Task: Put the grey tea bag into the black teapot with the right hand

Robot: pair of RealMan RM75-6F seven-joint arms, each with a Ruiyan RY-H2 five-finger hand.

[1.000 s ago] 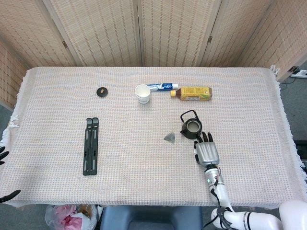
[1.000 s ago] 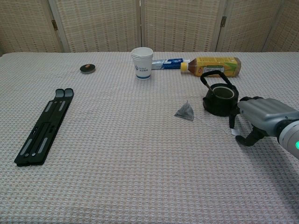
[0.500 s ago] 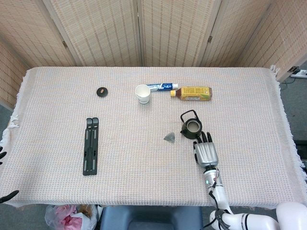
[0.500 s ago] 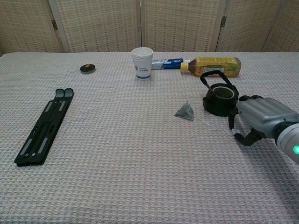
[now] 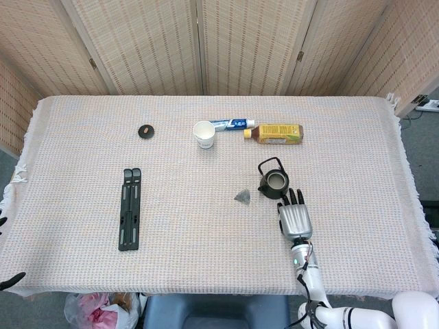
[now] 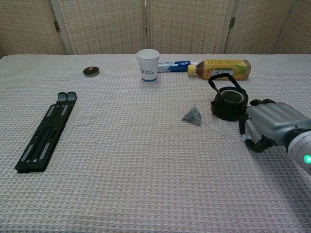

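Right hand [image 5: 295, 218]: palm down just above the bench [image 5: 82, 137], beside the teapot on its near right; fingers point toward the teapot and curl downward in the chest view [image 6: 266, 125]. A small white tag shows under the fingers, but whether it is pinched I cannot tell.
Left hand [image 5: 8, 277]: only dark fingertips show at the left edge of the head view, off the bench; clenched or released cannot be told.
Tea bag [image 5: 242, 197]: grey, pyramid-shaped, lying on the cloth just left of the teapot, apart from it and from the right hand.
Teapot [image 5: 273, 181]: black, upright, lid off, handle raised; a pale inside shows from above.
Cup [image 5: 204, 133]: white paper, upright, behind the teapot and to its left.
Bottle [image 5: 277, 133]: yellow label, lying on its side at the back.
Tube [image 5: 232, 124]: blue and white, lying between cup and bottle.
Folding stand [image 5: 129, 208]: black, flat, well left.
Small disc [image 5: 145, 131]: dark, round, back left.
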